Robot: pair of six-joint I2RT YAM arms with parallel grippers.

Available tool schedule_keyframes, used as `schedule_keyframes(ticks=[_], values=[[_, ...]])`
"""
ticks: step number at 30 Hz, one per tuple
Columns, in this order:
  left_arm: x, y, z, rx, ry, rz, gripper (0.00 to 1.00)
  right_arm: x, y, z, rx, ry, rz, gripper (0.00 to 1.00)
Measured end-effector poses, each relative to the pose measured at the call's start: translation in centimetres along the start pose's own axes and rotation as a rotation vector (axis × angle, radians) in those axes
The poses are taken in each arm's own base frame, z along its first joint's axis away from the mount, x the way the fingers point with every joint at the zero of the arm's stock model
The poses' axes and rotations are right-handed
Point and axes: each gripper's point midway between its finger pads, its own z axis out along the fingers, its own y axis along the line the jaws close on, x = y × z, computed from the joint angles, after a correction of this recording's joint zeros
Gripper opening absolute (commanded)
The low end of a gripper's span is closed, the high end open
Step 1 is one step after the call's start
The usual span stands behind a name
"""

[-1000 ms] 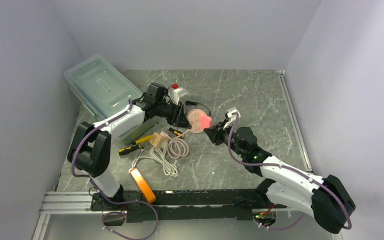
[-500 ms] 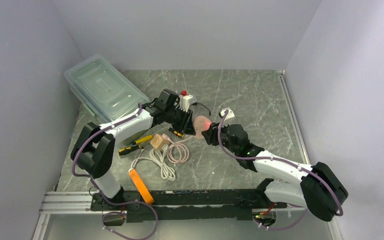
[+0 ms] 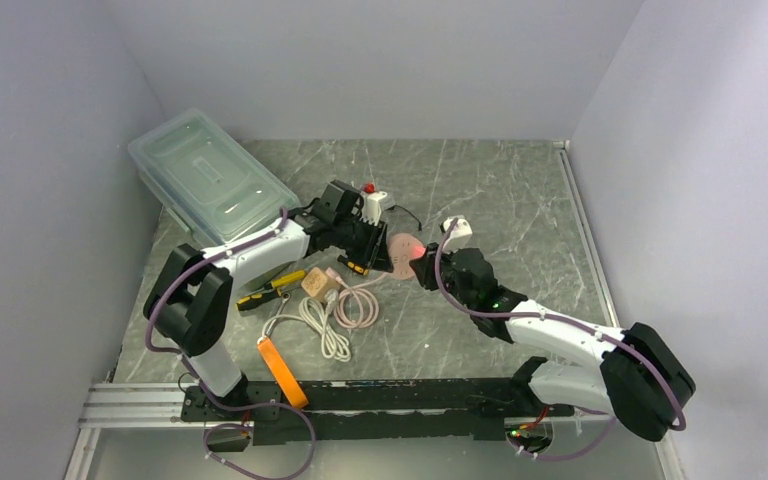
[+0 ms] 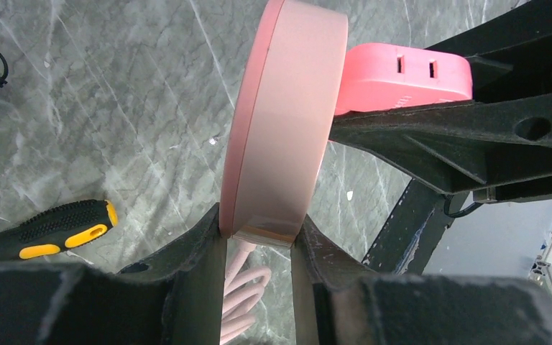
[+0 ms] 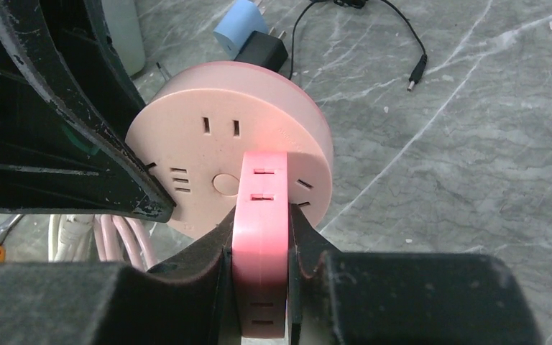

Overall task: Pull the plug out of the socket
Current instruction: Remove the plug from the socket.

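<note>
Grip at far left: left gripper [image 4: 261, 233] clenched on socket [image 4: 287, 108], pinching the round pink disc by its lower rim, one finger on each flat side. Holds it on edge, mid-table between the two arms, face turned right toward the other arm. Cord [image 4: 241, 287] dropping from the rim between those fingers.

Next to the right, plug [image 5: 262, 215]: red, flat, seated in the socket's face just below the centre button, standing straight out from it.

Farthest right, right gripper [image 5: 261, 233]: closed on plug, a finger flat against each broad side, tips close to the socket's face but seemingly not touching.

Deciding relation: plug's long axis square to the face and in line with the right gripper's own reach. Calls, by the look of it, for a straight draw along that axis, away from the face and back toward the right arm's base, with no sideways lean, while bracing the disc from the left. Likely risk: disc twisting in the narrow rim pinch.
</note>
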Motion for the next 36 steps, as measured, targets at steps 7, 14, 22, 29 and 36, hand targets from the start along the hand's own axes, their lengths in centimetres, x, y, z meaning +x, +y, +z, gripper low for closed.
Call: schedule_keyframes(ticks=[7,14,22,29,36], values=[[-0.1,0.2,0.2,-0.02,-0.005,-0.02,0.0,0.2,0.0,0.1,0.037,0.006,-0.003,0.0],[0.4,0.4,0.7,-0.02,0.013,-0.045,0.0,0.9,0.0,0.3,0.143,0.014,-0.077,0.0],[0.6,0.8,0.9,-0.036,0.02,-0.053,0.0,1.1,-0.3,0.7,0.167,0.028,-0.086,0.0],[-0.2,0.9,0.9,-0.059,0.002,-0.04,0.0,0.3,-1.3,0.7,0.057,0.058,0.016,0.0],[-0.2,0.9,0.9,-0.06,0.005,-0.045,0.0,0.3,-1.3,0.7,0.015,0.075,0.039,0.0]])
